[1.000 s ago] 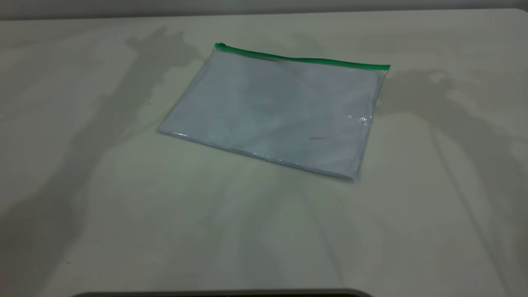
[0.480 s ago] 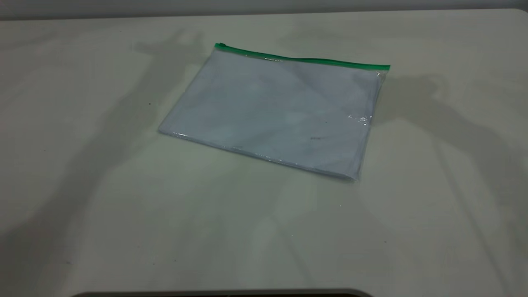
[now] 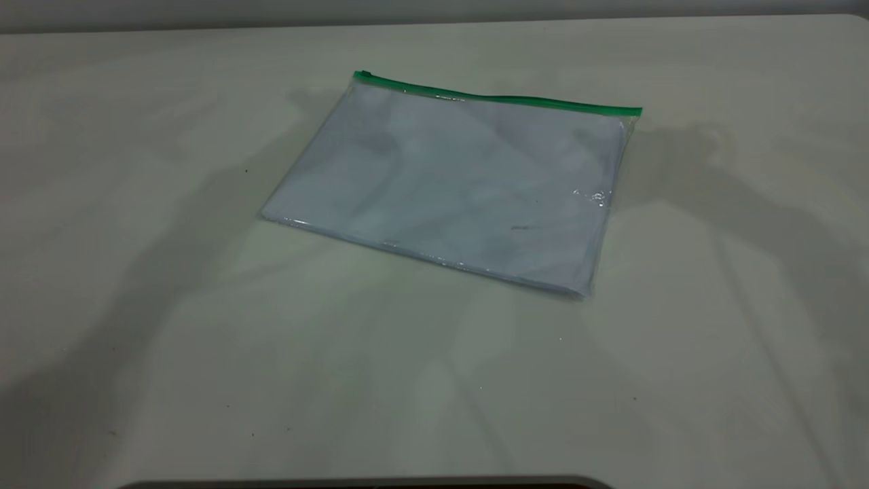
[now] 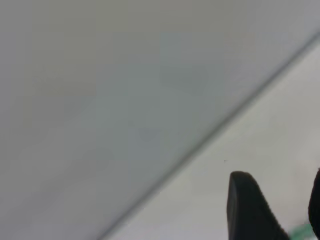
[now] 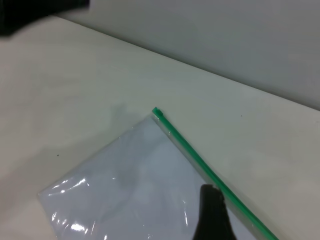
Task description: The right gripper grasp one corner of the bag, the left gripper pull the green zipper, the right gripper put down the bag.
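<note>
The bag (image 3: 448, 187) is lying flat on the pale table (image 3: 136, 326), a bit toward the far side and turned at a slight angle. It's clear plastic with pale white-blue sheets showing through. The green zipper (image 3: 499, 98) is running along its far edge, with the small slider tab sitting at the left end of that strip.

No arm is showing in the exterior view, just soft shadows falling on the table either side of the bag.

The left gripper (image 4: 280, 207) is hovering off the table with its fingers spread apart and nothing between them; a sliver of green is peeking out just past them.

The right gripper is hanging above the bag near the zipper edge. Only one dark finger (image 5: 212, 215) is showing there, so I can't tell if it's open or closed.
</note>
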Action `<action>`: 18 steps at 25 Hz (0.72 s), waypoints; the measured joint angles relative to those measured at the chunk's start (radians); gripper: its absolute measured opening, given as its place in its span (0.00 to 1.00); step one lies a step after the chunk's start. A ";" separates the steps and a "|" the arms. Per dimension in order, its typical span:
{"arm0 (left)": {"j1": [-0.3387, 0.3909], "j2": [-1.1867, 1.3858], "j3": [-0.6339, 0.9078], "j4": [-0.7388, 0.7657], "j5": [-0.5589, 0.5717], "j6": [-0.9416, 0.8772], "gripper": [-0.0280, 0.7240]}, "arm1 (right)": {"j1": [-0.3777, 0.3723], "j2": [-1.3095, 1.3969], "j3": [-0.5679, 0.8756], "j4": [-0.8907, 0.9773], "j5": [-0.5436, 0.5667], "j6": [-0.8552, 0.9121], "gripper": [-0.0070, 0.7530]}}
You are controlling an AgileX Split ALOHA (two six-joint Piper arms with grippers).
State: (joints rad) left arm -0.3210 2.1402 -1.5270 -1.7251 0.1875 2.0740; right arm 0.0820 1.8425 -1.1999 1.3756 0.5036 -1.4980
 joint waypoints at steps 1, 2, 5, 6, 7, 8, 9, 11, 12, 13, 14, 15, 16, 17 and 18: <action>0.000 0.004 0.013 0.003 0.039 -0.024 0.51 | 0.000 0.000 0.000 0.000 0.000 0.002 0.76; 0.000 0.008 0.026 0.005 0.068 -0.052 0.51 | 0.000 0.000 0.000 0.000 0.000 0.002 0.76; 0.003 0.019 0.044 0.015 0.158 -0.183 0.51 | 0.000 0.000 0.000 0.000 0.003 0.009 0.76; 0.007 0.019 0.044 0.018 0.192 -0.232 0.51 | 0.000 0.000 0.000 0.000 0.004 0.011 0.76; 0.009 0.019 0.044 0.020 0.216 -0.282 0.51 | 0.000 0.000 0.000 0.000 0.004 0.013 0.76; 0.010 0.019 0.044 0.031 0.236 -0.323 0.51 | 0.000 0.000 0.000 -0.001 0.004 0.013 0.76; 0.010 0.019 0.044 0.052 0.254 -0.377 0.51 | 0.000 0.000 0.000 -0.003 0.004 0.013 0.76; 0.010 0.019 0.044 0.162 0.284 -0.502 0.51 | 0.000 0.000 0.000 -0.009 0.007 0.014 0.76; 0.016 0.019 0.044 0.237 0.312 -0.567 0.51 | 0.000 0.000 0.000 -0.018 0.007 0.019 0.76; 0.024 0.019 0.044 0.302 0.354 -0.655 0.51 | 0.000 0.000 0.000 -0.026 0.007 0.026 0.76; 0.033 0.019 0.042 0.380 0.395 -0.751 0.51 | 0.000 0.000 0.000 -0.031 0.007 0.035 0.76; 0.048 0.019 0.035 0.456 0.455 -0.850 0.51 | 0.000 0.000 0.000 -0.036 0.007 0.040 0.76; 0.066 0.019 0.028 0.513 0.519 -0.928 0.51 | 0.000 0.000 0.000 -0.038 0.007 0.042 0.76; 0.085 0.019 0.012 0.577 0.582 -1.012 0.51 | 0.000 0.000 0.000 -0.039 0.007 0.045 0.76; 0.102 0.018 -0.009 0.634 0.632 -1.088 0.51 | 0.000 -0.002 0.000 -0.044 0.007 0.047 0.76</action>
State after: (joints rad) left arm -0.2186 2.1582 -1.5359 -1.0907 0.8191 0.9864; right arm 0.0820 1.8403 -1.1999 1.3317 0.5105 -1.4508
